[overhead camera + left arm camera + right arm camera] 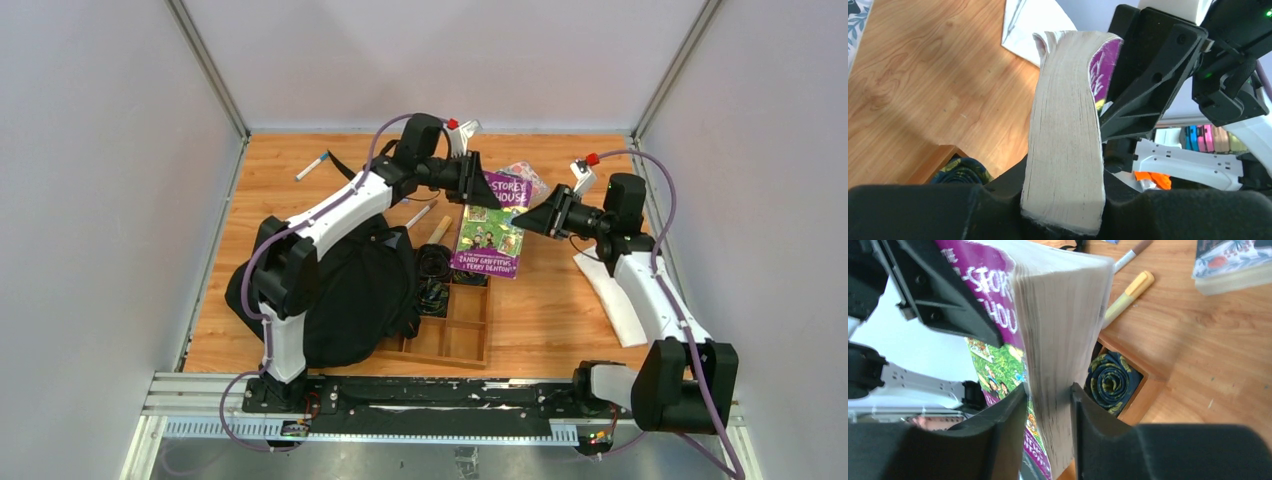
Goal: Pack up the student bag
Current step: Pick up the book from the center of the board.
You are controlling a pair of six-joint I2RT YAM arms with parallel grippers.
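Note:
The student bag [350, 290] is a floppy black backpack lying at the near left, under my left arm. A thick purple paperback book [488, 235] hangs between both grippers above the far end of the wooden tray [462, 335]. My left gripper [478, 183] is shut on the book's far edge; its page block [1065, 145] fills the left wrist view between the jaws [1063, 200]. My right gripper [537, 220] is opening at the book's right edge, with the pages [1058, 340] between its fingers [1048, 405].
A rolled dark patterned cloth [1110, 380] sits in a tray compartment below the book. A yellow marker [1128, 295] and a brown marker [1133, 252] lie beyond the tray. A second book [527, 175] lies at the back, a white pen [312, 166] at the far left, and a white sheet [610, 290] at the right.

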